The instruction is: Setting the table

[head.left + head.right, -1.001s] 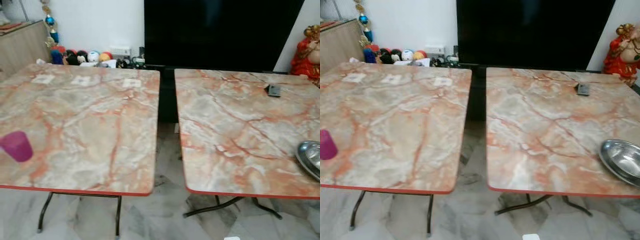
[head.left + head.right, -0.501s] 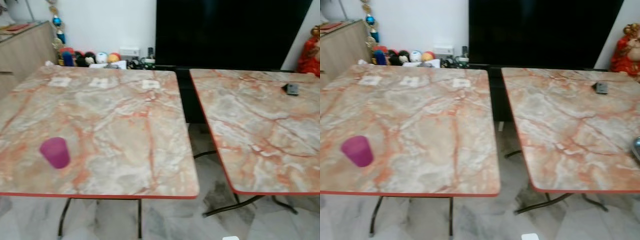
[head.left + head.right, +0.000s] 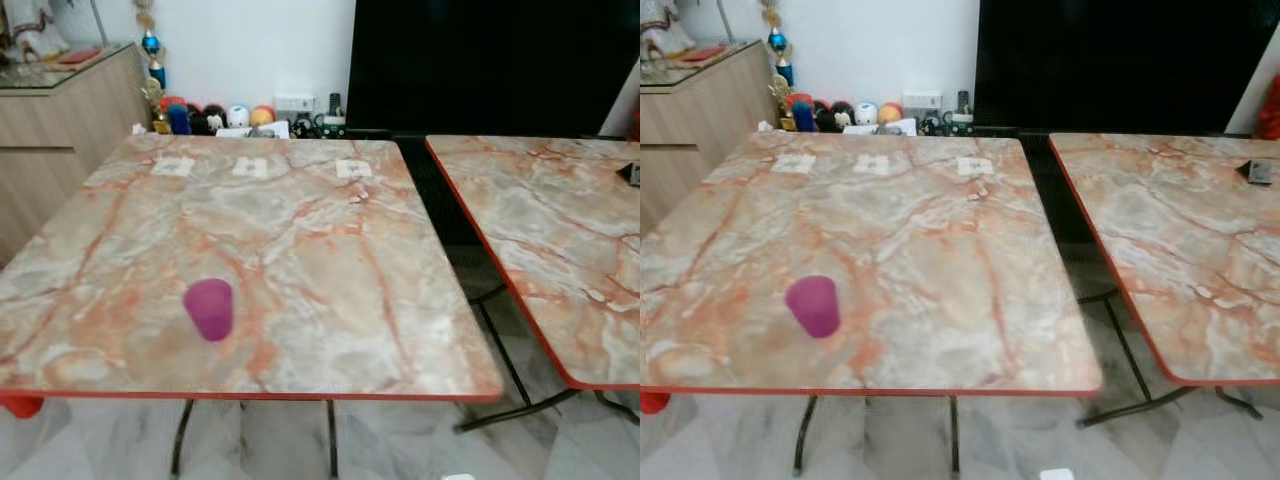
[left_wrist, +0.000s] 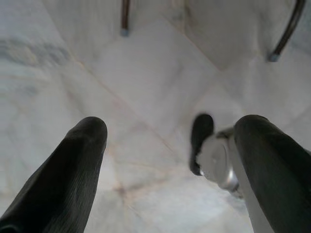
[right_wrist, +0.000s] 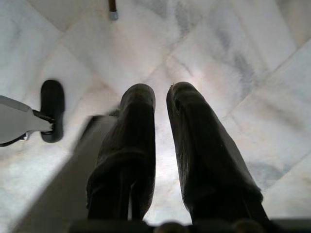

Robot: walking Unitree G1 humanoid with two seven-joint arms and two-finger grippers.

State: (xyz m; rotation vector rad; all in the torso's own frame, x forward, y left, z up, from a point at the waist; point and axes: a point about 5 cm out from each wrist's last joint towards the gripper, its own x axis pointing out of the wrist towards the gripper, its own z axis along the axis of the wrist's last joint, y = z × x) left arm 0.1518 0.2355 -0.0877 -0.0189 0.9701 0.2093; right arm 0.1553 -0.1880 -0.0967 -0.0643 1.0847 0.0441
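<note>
- The second marble-look worktop point(image 3: 560, 240) on the right is cut off by the picture's edge.
- A small dark flat thing point(image 3: 1260, 171) lies on it, too small to tell what it is.
- A red thing point(image 3: 20, 405) on the floor is half hidden under the near worktop point(image 3: 300, 240).
- Three little white cards point(image 3: 872, 163) are too small to read.

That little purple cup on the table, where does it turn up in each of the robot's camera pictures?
Left eye view: the purple cup stands near the front edge of the left table, left of middle.
Right eye view: same cup, a bit further left in the picture.
Left wrist view: floor and table legs, no cup.
Right wrist view: floor, no cup.
Shared landmark: the three white squares along the table's far edge.
</note>
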